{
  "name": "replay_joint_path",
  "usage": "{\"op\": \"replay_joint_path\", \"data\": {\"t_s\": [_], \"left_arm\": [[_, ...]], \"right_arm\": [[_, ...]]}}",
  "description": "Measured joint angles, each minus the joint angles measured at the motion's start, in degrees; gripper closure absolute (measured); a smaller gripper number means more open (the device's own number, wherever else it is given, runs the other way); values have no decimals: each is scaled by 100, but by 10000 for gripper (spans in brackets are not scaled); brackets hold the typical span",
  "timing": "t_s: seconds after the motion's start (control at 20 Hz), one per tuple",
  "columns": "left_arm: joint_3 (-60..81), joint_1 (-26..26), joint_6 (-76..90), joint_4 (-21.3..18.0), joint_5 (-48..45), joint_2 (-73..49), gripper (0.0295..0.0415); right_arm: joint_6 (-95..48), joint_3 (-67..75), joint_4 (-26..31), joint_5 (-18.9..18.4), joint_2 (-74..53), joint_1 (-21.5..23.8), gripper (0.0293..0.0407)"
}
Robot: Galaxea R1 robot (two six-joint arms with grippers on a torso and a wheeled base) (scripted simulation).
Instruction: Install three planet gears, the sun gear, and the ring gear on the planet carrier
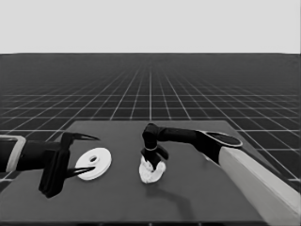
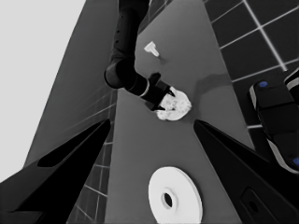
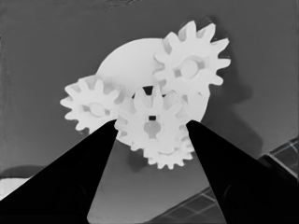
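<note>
The smaller round part (image 1: 151, 175) lies at mid-table and shows large in the right wrist view (image 3: 128, 60). Three small gears sit on it: one (image 3: 189, 67), another (image 3: 91, 107), and a third (image 3: 168, 156) half hidden. My right gripper (image 3: 152, 122) stands straight over it (image 1: 153, 162), shut on a fourth gear (image 3: 150, 123) at the middle, whose teeth overlap the others. The larger round part (image 1: 94, 163) lies flat to the left (image 2: 175, 196). My left gripper (image 1: 84, 155) waits open around it without holding it.
A thin white piece (image 2: 151, 48) stands on the table beyond the right arm. Dark machinery with blue lights (image 2: 275, 116) sits past the table's edge. The right arm's pale grey part (image 1: 263, 183) crosses the table's right front corner.
</note>
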Motion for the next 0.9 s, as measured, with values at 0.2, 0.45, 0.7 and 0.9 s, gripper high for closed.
{"op": "replay_joint_path", "data": {"t_s": [0.2, 0.45, 0.7, 0.9], "left_arm": [[0, 0, 0, 0, 0, 0, 326], [0, 0, 0, 0, 0, 0, 326], [0, 0, 0, 0, 0, 0, 326], [0, 0, 0, 0, 0, 0, 326]], "right_arm": [[240, 0, 0, 0, 0, 1, 391], [540, 0, 0, 0, 0, 1, 390], [840, 0, 0, 0, 0, 0, 391], [1017, 0, 0, 0, 0, -1, 331]]}}
